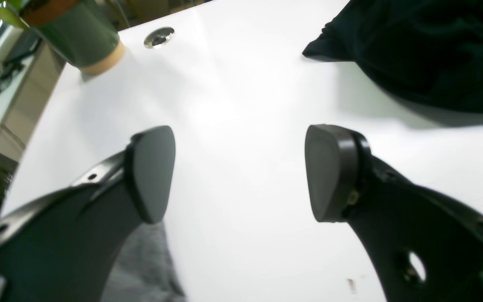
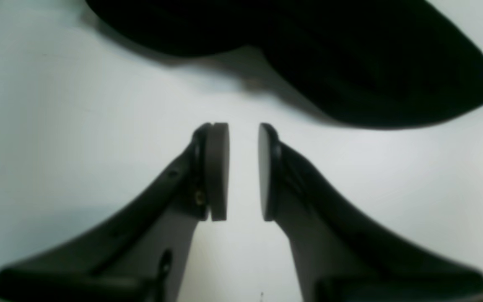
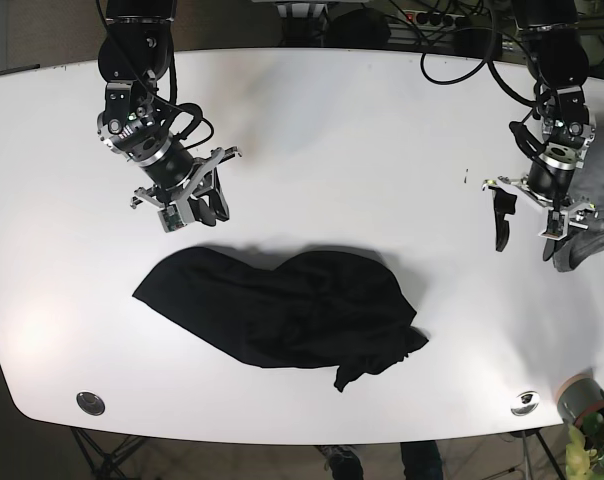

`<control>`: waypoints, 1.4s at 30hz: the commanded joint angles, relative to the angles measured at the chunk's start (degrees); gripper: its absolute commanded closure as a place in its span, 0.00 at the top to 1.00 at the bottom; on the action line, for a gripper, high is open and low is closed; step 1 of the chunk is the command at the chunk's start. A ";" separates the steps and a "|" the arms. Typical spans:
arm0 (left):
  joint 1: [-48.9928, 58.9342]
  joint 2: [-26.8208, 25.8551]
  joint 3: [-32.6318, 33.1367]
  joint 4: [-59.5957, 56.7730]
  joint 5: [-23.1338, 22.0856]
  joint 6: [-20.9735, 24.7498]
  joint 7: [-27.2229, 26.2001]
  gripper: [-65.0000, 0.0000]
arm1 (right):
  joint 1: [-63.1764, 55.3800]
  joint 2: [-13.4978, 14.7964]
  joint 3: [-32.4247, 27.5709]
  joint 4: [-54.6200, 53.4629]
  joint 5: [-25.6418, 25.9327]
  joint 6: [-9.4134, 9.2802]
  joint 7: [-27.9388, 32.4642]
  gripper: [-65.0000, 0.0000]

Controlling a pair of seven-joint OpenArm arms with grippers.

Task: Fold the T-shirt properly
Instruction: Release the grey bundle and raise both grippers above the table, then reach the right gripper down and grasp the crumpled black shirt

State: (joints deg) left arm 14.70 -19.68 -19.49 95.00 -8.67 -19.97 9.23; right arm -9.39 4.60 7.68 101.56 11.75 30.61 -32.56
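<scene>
On the white table [image 3: 312, 130], the black T-shirt [image 3: 282, 305] lies crumpled in a heap near the front edge, untouched. Left pincer [image 1: 240, 173] stands wide apart over bare surface, well clear of the cloth; right pincer [image 2: 243, 172] is narrowly apart, just beside it. Recommended: find and grip an outer hem or corner, then spread flat before folding.

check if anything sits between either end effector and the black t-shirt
Nothing visible does. Bare white table lies between the right end effector and the crumpled T-shirt, and between the left end effector and the shirt. Both are empty, the left open and the right nearly shut.
</scene>
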 commanded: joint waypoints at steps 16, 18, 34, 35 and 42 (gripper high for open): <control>-0.33 3.64 -0.78 1.13 -0.17 0.76 -0.93 0.69 | 0.90 0.19 -0.17 0.99 0.08 0.20 1.57 0.18; -0.33 4.87 -2.54 1.66 0.01 0.76 -0.84 0.69 | 1.34 0.19 -0.34 0.99 0.16 0.20 1.57 0.18; 3.81 10.76 -1.57 1.92 0.01 0.67 -0.84 0.70 | 15.76 0.19 -15.02 -10.00 -0.10 0.20 1.30 0.51; 4.16 10.76 -1.57 1.75 0.01 0.67 -0.84 0.70 | 17.08 0.19 -15.90 -11.23 -0.10 0.20 1.30 0.51; 5.74 10.76 -1.57 1.39 0.01 0.58 -0.84 0.69 | 27.54 0.10 -23.90 -23.98 -0.10 0.20 1.74 0.51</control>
State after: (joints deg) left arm 20.08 -8.34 -20.78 95.61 -8.08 -19.25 9.80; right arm 15.51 4.58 -16.12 78.11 10.76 30.68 -32.56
